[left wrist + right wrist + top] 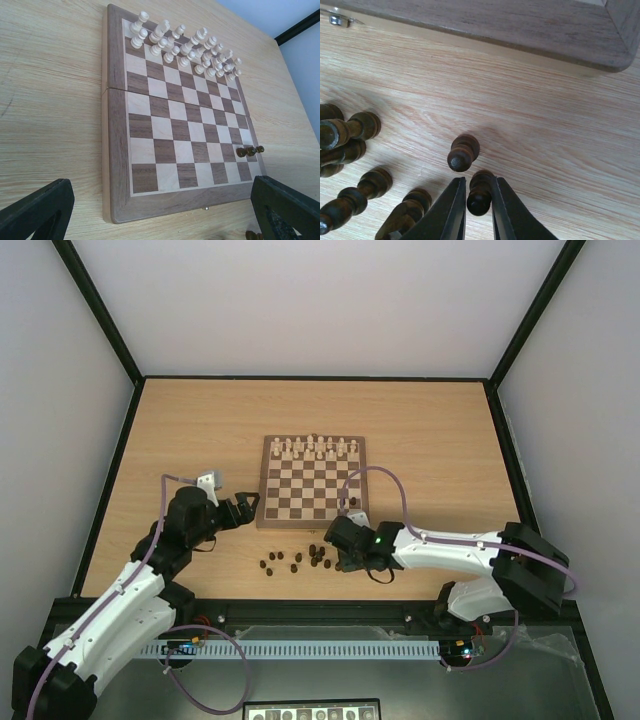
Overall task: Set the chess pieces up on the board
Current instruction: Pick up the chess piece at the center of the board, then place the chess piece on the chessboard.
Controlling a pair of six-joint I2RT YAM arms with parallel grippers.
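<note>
A pale wood-grain table (200, 420) sits in a booth of plain white walls (330, 300) with black posts at the corners. At its middle lies the board (263, 490), flat and square to the arms. On the board's far two rows stand the cream-white pieces (315, 448), upright. Two dark ones (250, 150) stand close together at its right edge, near the front. The rest of the dark chess pieces (295, 561) are loose on the table just in front of the board – all standing upright, some touching. The right gripper (478, 182) is down among them, its jaws nearly together and pinching one dark piece (477, 202) between the fingers; another (463, 152) stands just beside it. The left gripper (243, 508) hangs just beside the board's near left corner, spread wide and holding nothing.
</note>
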